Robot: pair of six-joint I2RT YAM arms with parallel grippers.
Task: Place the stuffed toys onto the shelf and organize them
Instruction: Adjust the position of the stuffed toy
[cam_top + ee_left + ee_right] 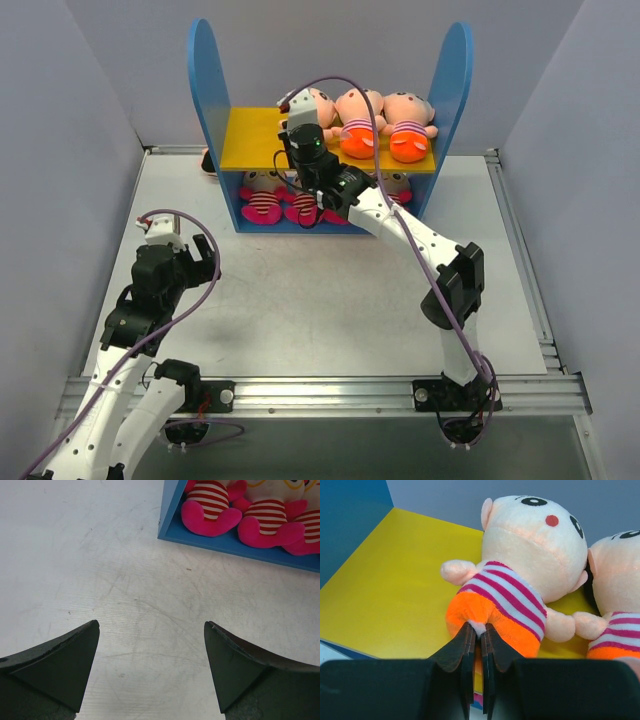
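The shelf has blue side panels and a yellow upper board. Three peach-headed stuffed toys lie on the board; the middle one and the right one lie free. My right gripper is shut on the leftmost toy. In the right wrist view the gripper pinches a white tuft at the toy's orange bottom. Striped magenta toys sit on the lower level and also show in the left wrist view. My left gripper is open and empty over the bare table.
A small pink-red thing peeks out behind the shelf's left panel. The yellow board is bare left of the held toy. Grey walls close in on both sides. A metal rail runs along the near edge.
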